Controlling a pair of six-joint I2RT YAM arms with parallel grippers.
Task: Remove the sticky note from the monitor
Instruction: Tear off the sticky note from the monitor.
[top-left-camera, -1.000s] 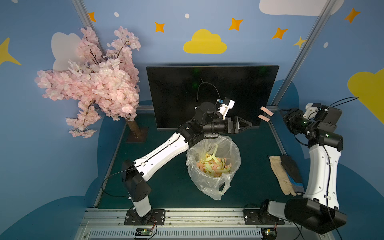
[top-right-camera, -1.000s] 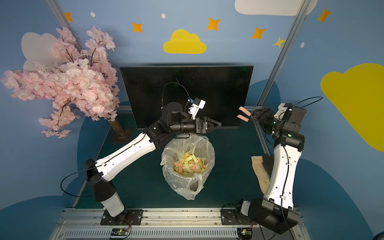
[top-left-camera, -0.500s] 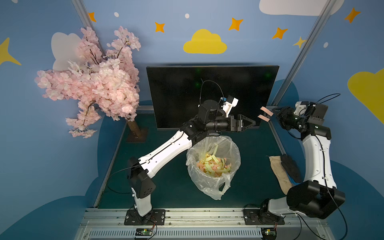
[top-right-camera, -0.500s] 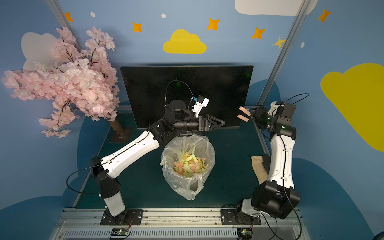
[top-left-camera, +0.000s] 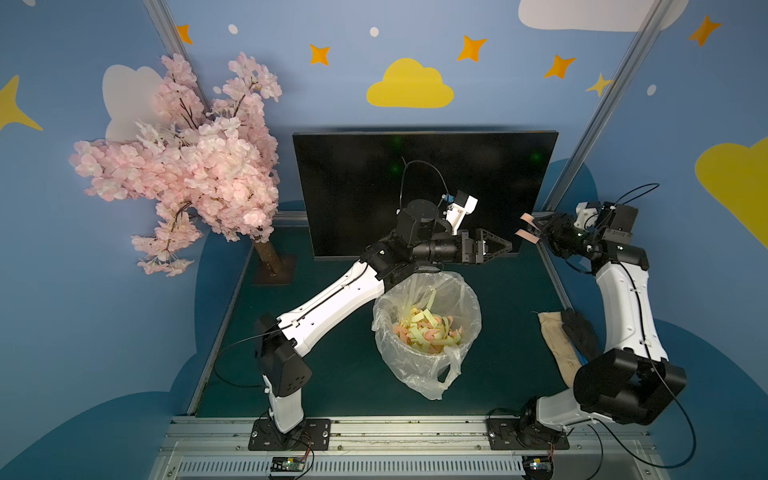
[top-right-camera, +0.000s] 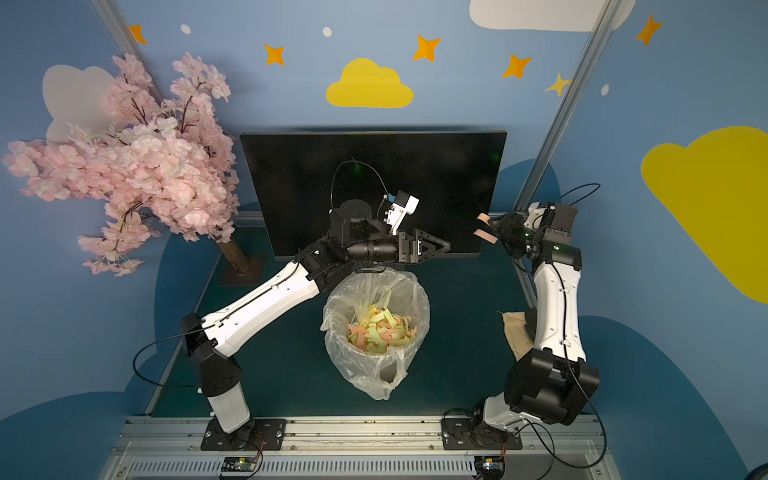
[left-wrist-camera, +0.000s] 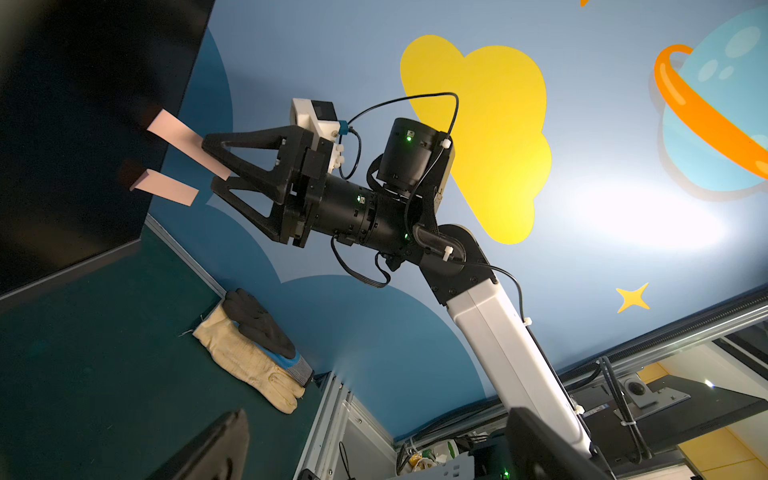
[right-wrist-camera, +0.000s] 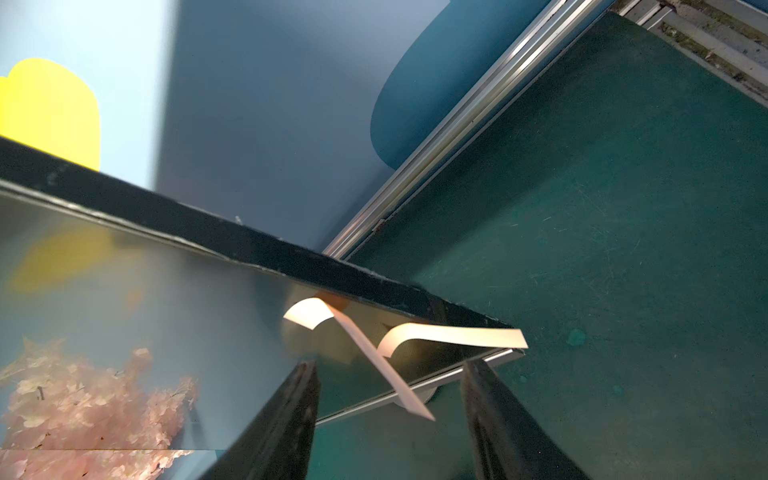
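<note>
A: Your right gripper (left-wrist-camera: 211, 165) sits at the lower right corner of the monitor (top-left-camera: 415, 187). The sticky note (left-wrist-camera: 183, 139) runs out from the screen's edge into the gap between its fingers.

B: On your right wrist camera you see that same sticky note (right-wrist-camera: 374, 365) crossing between the two black fingers. They stand partly apart, and as far as that view shows, neither one clamps the paper, so you have hold of nothing there.

A: It is a narrow, pale pink strip, stuck by one end to the glass. Its free end pokes out past the bezel and bends a little.

B: You have a second strip (left-wrist-camera: 166, 187) of the same pink just below it. Its loose end is just beside your lower finger, outside the gap.

A: Your left gripper (top-left-camera: 513, 248) hangs in front of the screen's bottom edge, near the rim of the bin bag (top-left-camera: 428, 328) and apart from both strips. Its jaws are spread wide and empty
</note>
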